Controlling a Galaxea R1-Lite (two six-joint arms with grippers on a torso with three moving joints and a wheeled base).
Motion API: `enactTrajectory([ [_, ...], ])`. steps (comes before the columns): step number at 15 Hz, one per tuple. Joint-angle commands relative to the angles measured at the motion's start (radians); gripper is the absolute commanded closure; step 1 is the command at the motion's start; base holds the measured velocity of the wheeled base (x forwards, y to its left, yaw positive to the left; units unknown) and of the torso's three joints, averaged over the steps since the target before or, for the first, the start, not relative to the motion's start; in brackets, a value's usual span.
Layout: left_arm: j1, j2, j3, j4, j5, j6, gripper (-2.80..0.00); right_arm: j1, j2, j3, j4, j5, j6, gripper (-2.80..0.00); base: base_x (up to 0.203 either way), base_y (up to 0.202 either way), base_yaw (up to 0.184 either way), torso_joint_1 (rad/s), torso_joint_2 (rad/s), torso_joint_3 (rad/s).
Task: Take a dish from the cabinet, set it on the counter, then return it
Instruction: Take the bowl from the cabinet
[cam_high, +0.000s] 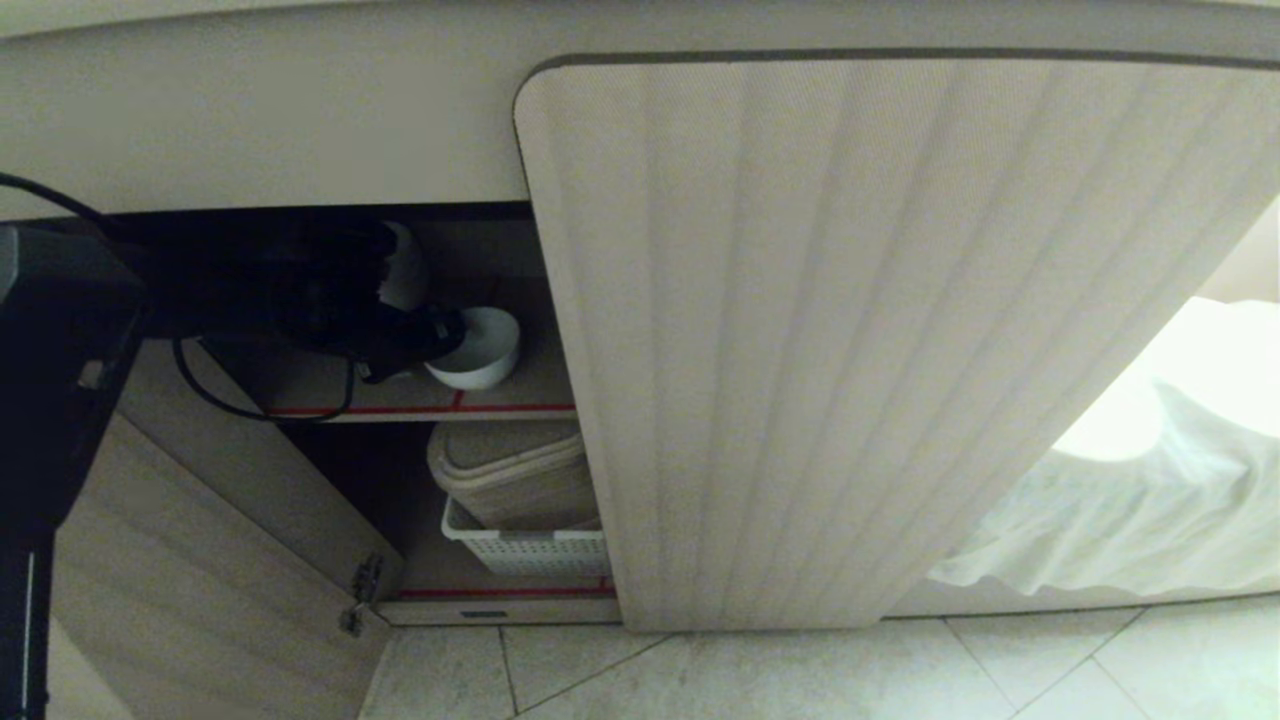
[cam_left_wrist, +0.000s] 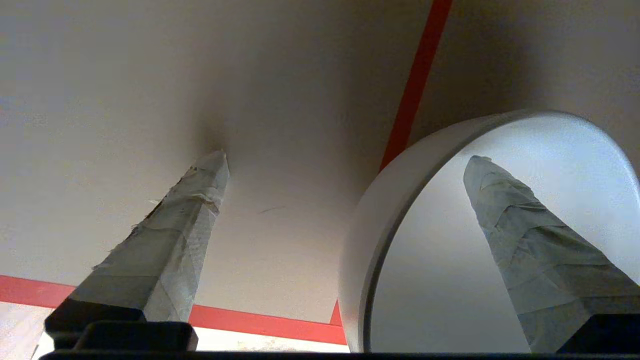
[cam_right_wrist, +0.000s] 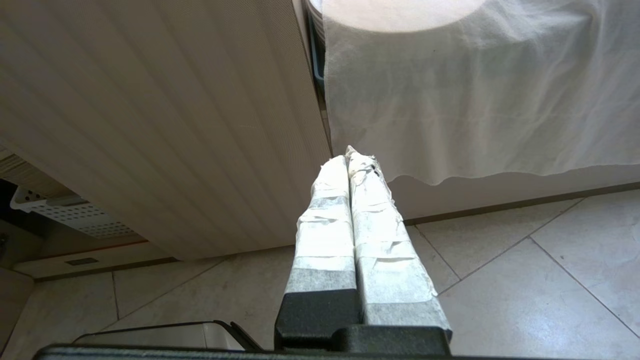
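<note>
The right gripper (cam_right_wrist: 350, 159) hung parked low over the tiled floor (cam_right_wrist: 500, 280), its taped fingers (cam_right_wrist: 327, 210) pressed together with nothing between them; ahead of it stood the closed ribbed door (cam_right_wrist: 165, 125) of the cabinet (cam_high: 860, 330), and to one side of that a draped white cloth (cam_right_wrist: 475, 100). The left gripper (cam_high: 440, 335) was observed reaching into the open compartment, level with the upper shelf (cam_high: 510, 395). Its jaws stood wide apart and gripped nothing. In the left wrist view one taped finger (cam_left_wrist: 530, 240) lay inside the dish (cam_left_wrist: 400, 200), over the hollow of the bowl, while the other finger (cam_left_wrist: 185, 220) stood outside it over bare shelf board, so the near wall of the dish sat between the two; whether either finger touched the ceramic could not be told. The dish rested upright on the upper shelf, near its red-edged front. Behind the gripper, deeper in, part of another white round piece (cam_high: 405, 265) showed, mostly hidden by the arm. Below the gripper, on the lower shelf, a beige lidded container (cam_high: 510, 470) sat in a white perforated basket (cam_high: 530, 548). The opened door (cam_high: 200, 560) hung to the gripper's left. Above the compartment ran the thick front edge of the counter (cam_high: 260, 120).
</note>
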Motion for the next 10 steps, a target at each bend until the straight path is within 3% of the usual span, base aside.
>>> enactTrajectory([
  [1,0.000,0.011,0.000,0.003,-0.003,-0.003,-2.80,0.000,0.001,0.000,-0.001,0.000,0.001,0.00,0.000,0.000,0.000,0.000,0.00,0.000],
  [10,-0.002,-0.003,0.005,0.003,-0.003,-0.003,-2.80,0.001,0.001,0.000,-0.001,0.000,0.001,0.00,0.000,0.000,0.000,0.000,0.00,0.000],
])
